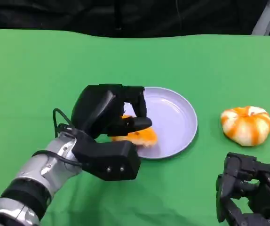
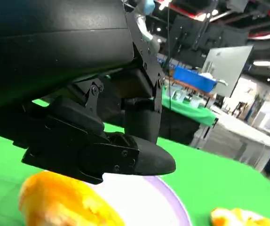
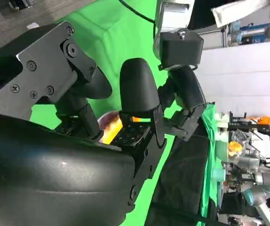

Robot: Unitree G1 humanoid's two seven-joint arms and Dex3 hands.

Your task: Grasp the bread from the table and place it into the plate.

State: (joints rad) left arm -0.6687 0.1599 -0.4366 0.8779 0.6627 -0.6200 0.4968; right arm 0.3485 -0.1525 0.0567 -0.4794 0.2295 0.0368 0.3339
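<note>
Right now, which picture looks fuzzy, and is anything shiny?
Left wrist view: the bread close to the lens is soft and blurry, and bright ceiling lights glare in the background. Head view: sharp and evenly lit, with a pale sheen on the plate and a soft shadow under the left robot hand. Right wrist view: the near black shell of the right robot hand looks glossy.

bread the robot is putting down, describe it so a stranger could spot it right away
Find the lilac plate mid-table on the green cloth. At its near-left rim, under the left hand, sits the bread, a flattish orange piece. The round bun lies apart, on bare cloth right of the plate.
</note>
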